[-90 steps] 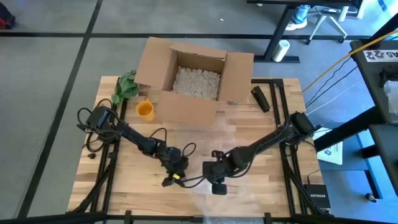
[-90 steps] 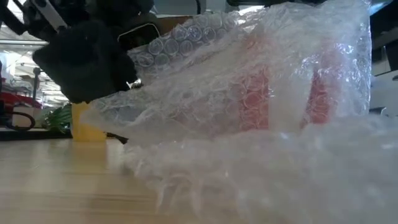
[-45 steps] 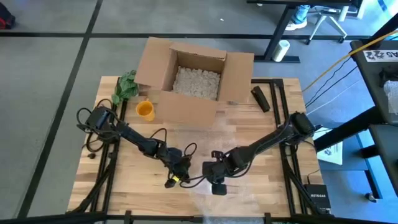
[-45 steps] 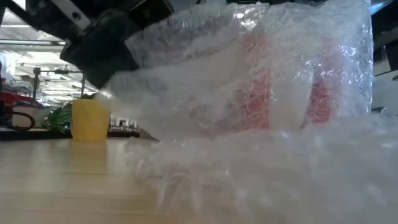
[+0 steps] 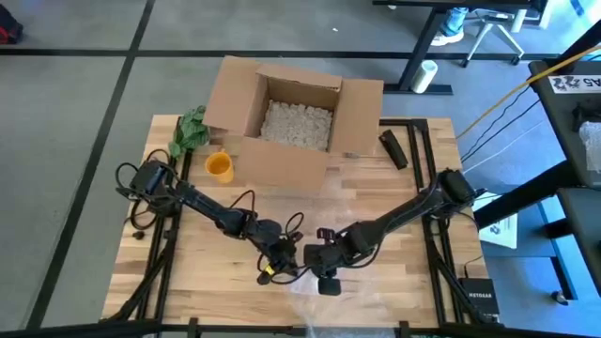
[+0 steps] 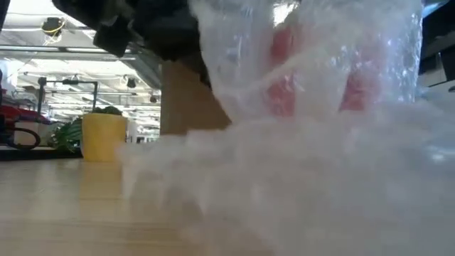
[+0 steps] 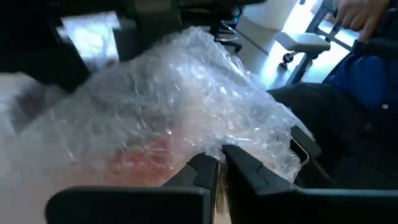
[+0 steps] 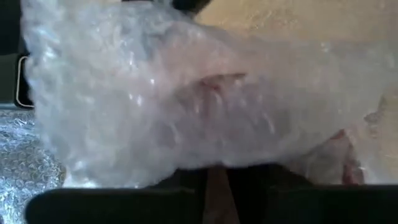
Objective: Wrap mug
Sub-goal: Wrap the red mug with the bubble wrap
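A red mug (image 6: 284, 50) stands wrapped in clear bubble wrap (image 6: 306, 163) at the table's near middle. It shows red through the wrap in the left wrist view (image 7: 140, 158) and the right wrist view (image 8: 339, 155). My left gripper (image 5: 280, 263) is at the bundle's left side, shut on the wrap. My right gripper (image 5: 315, 255) is close by on the bundle's right side, its fingers nearly together under the wrap (image 8: 186, 93). The rest of the sheet (image 5: 324, 296) lies spread on the table around the bundle. My left gripper (image 7: 221, 165) pinches a bunched part of the bubble wrap (image 7: 217, 140) between its two fingers, over the mug's side. How many layers it has cannot be told. The wrap is drawn up over the mug. My right gripper (image 8: 216, 180) has its fingers (image 8: 255, 180) against the wrapped bundle, but the wrap hides the place of contact.
An open cardboard box (image 5: 291, 113) with packing fill stands at the far middle. A yellow cup (image 5: 219, 166) and a green leafy plant sit at the far left, and a black object (image 5: 392, 148) lies at the far right. Bare wood lies near left.
My left gripper has moved toward the table's right, to the mug and my right gripper, carrying the wrap's left flap. The flap, which lay slanting out to the left, now stands steeply against the mug. The yellow cup shows more fully and the box behind has come into view.
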Controlling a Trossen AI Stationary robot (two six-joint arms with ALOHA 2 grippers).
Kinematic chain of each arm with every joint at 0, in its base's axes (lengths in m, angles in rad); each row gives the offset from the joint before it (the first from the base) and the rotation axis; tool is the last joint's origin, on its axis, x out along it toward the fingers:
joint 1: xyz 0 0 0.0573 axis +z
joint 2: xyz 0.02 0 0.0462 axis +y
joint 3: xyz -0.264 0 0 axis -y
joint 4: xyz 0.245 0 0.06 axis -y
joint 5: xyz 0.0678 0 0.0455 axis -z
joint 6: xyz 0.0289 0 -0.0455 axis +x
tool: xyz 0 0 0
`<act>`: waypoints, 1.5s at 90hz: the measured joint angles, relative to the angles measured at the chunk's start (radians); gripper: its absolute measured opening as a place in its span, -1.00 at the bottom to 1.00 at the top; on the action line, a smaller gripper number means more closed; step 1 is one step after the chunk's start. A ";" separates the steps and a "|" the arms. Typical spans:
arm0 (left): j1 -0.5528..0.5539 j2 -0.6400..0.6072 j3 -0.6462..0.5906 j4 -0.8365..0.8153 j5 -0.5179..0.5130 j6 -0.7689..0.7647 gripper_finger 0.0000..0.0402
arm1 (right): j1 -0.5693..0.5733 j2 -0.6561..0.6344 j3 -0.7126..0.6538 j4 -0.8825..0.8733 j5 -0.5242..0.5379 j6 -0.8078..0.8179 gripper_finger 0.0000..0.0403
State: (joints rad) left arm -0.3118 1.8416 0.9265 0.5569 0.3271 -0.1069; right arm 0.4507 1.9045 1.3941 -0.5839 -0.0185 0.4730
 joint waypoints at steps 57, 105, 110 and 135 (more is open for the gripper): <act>-0.019 -0.134 0.029 -0.230 -0.120 0.097 -1.00 | 0.000 0.000 0.000 -0.016 -0.018 -0.001 -0.78; 0.002 -0.107 0.029 -0.256 -0.135 0.098 -1.00 | -0.035 0.000 0.015 0.081 -0.084 -0.049 -0.78; 0.003 -0.087 0.030 -0.249 -0.137 0.087 -1.00 | -0.042 0.003 0.030 0.078 -0.092 -0.066 -0.78; 0.020 -0.029 0.026 -0.170 -0.129 0.102 -1.00 | -0.071 0.039 0.075 0.042 -0.174 -0.094 -0.78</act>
State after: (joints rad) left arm -0.2922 1.8127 0.9527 0.3869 0.1976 -0.0051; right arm 0.3794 1.9437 1.4688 -0.5422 -0.1920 0.3794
